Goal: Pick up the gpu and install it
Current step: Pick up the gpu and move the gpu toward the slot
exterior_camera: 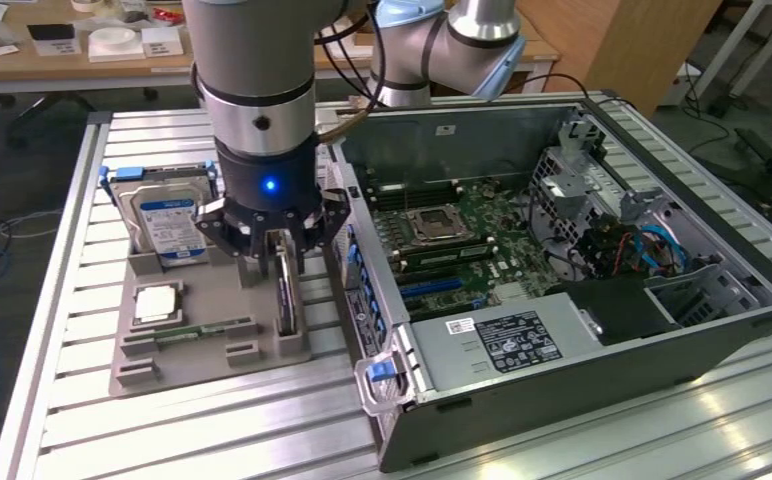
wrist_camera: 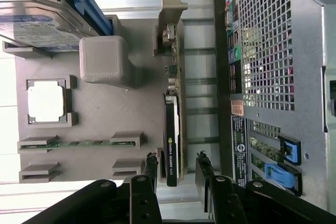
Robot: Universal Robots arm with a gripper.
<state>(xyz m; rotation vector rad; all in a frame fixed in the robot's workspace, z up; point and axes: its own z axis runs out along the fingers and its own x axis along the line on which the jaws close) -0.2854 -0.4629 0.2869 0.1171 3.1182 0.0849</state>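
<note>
On the slatted metal counter [exterior_camera: 66,200], an open computer case [exterior_camera: 600,400] lies on its side toward the exterior view's right, its motherboard exposed. Just beside its wall sits a grey holder tray [exterior_camera: 226,300]. The tray carries a hard drive [exterior_camera: 166,220] upright at the far end, the gpu [exterior_camera: 286,300] on edge in the slot nearest the case, a memory stick [exterior_camera: 206,330] and a processor chip [exterior_camera: 157,303].

The gpu is not installed. It stands in its slot with its long axis parallel to the case wall and its broad faces turned sideways. The gripper [wrist_camera: 176,161] hangs directly above it, wrist pointing straight down, jaws parted and set across the card's thickness. In the wrist view the fingers [wrist_camera: 152,169] flank the card's dark cooler section, one at each face, with a visible gap on either side, so nothing is gripped. Judged from this, the card lies straight below and between the jaws.
</note>
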